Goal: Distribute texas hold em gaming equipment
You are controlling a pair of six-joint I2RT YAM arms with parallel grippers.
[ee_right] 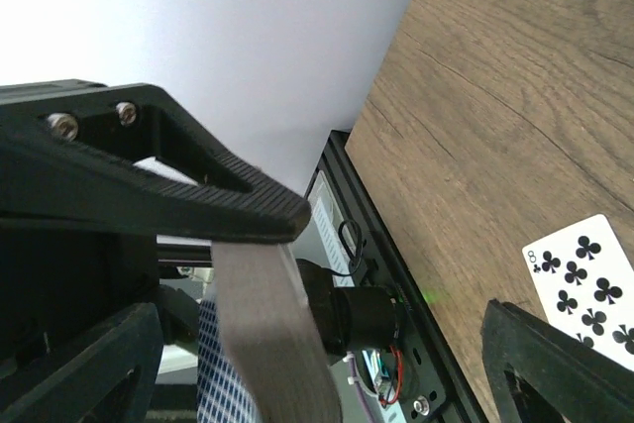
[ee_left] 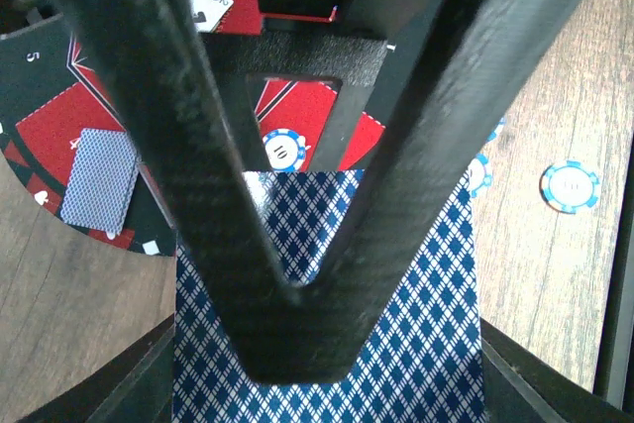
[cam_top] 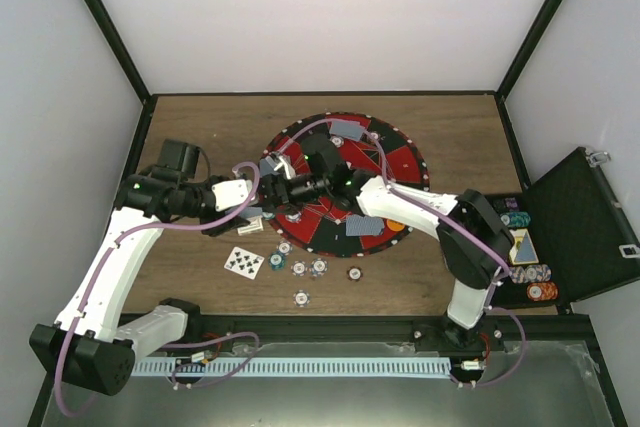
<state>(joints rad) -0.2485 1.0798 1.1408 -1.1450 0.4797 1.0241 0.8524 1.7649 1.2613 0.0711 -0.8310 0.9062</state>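
- Fingers (ee_left: 188, 175) of the left gripper (ee_left: 287, 344) are well apart, clamped on a blue-and-white diamond-backed playing card (ee_left: 426, 344). Whether it is one card or a stack cannot be told. It is held over the left rim of the big round red-and-black mat (cam_top: 405, 162), partly above the brown wooden table (cam_top: 200, 127).
- Toward the table's front, a white face-up clubs card (cam_top: 244, 262) marked 8 lies flat on the wood.
- Just right of it, small round striped-edge poker chips (cam_top: 318, 267) in teal, white and maroon lie scattered on the wood.
- On the mat in the middle lie grey-blue face-down cards (cam_top: 350, 129), and a blue-and-white chip (ee_left: 282, 151) marked 10 sits there too.
- Across the mat the right gripper (cam_top: 283, 190) reaches toward the left one, close to the held card. Its jaws stand wide apart.
- At the far right a black case (cam_top: 585, 222) lies open, with more chips (cam_top: 515, 215) in its tray.
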